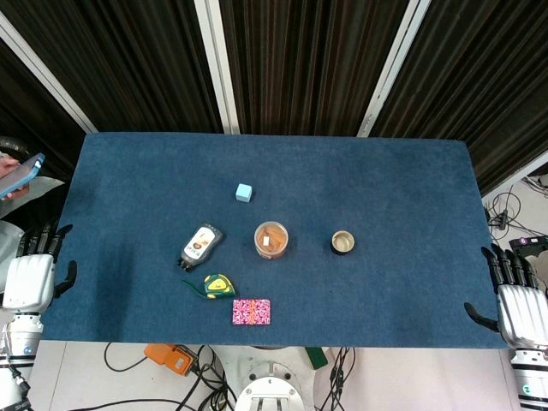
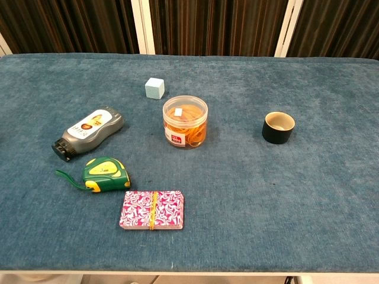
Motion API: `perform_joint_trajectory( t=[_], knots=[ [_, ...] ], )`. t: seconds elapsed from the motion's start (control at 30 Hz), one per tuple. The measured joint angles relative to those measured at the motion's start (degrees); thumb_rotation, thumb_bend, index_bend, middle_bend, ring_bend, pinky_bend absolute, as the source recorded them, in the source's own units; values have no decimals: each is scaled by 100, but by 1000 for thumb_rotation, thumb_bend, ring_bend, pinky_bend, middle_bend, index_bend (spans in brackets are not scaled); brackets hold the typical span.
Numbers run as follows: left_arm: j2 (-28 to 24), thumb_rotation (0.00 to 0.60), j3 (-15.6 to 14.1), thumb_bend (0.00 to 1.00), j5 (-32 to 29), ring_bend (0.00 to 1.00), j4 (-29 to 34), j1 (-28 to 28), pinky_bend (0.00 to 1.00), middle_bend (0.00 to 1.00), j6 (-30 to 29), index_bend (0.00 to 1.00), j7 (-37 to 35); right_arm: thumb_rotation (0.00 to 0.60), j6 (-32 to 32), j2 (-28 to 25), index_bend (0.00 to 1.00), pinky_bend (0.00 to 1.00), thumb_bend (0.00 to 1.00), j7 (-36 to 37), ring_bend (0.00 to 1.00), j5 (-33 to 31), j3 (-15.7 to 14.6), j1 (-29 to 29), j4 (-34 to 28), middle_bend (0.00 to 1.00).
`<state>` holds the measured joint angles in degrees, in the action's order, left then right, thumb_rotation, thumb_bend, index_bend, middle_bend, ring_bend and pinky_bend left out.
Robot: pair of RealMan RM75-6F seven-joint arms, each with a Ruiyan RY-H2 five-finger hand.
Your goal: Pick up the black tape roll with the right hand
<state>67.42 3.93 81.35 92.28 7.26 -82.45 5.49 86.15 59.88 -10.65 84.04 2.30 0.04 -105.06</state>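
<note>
Two hands idle off the blue cloth table (image 1: 385,171), both empty with fingers apart: right hand (image 1: 515,301) at 4 o'clock, left hand (image 1: 32,272) at 8 o'clock. Black tape roll (image 1: 342,242) stands flat, 3 o'clock of the clear plastic jar of orange rubber bands (image 1: 271,240), well apart from the right hand.

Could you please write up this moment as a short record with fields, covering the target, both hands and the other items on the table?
target: black tape roll, standing on its flat side, alone on the right part of the blue table
right hand: at the table's right edge, fingers apart, holding nothing
left hand: at the left edge, holding nothing
nearest neighbour: clear round jar of orange bands, left of the roll, apart
other items: grey squeeze bottle lying down; green and yellow tape measure; pink patterned card pack; pale blue cube
task state: roll untouched
</note>
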Motion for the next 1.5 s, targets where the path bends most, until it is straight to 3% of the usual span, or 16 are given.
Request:
perform_joint_trajectory(
  t=[0.63,0.73,0.9,1.07,1.27,1.5],
  knots=[
    [0,600,-9,452,79,122,28,-26,84,42,-122,144,120,600,-130,249,68,139,359,61,77,-250,137,109,338,98],
    [-3,600,-24,453,110,122,45,-55,84,42,-171,144,169,600,-439,301,103,155,359,308,104,-334,174,246,480,115],
    [-7,600,-19,453,60,122,53,-48,84,42,-124,144,183,600,-863,687,235,240,358,898,199,-425,375,596,1237,206],
    [-29,600,-17,452,33,122,81,-52,84,42,-112,144,194,600,-1354,1295,240,240,359,1303,199,-485,569,1104,2138,210],
    [-51,600,-12,452,11,123,96,-54,84,42,-93,145,188,600,-2277,1636,251,240,358,1179,200,-594,706,1857,2328,210],
    [-59,600,-14,453,-4,123,103,-50,84,42,-73,144,205,600,-2903,2027,251,240,359,721,200,-740,852,2541,2302,210]
  ],
)
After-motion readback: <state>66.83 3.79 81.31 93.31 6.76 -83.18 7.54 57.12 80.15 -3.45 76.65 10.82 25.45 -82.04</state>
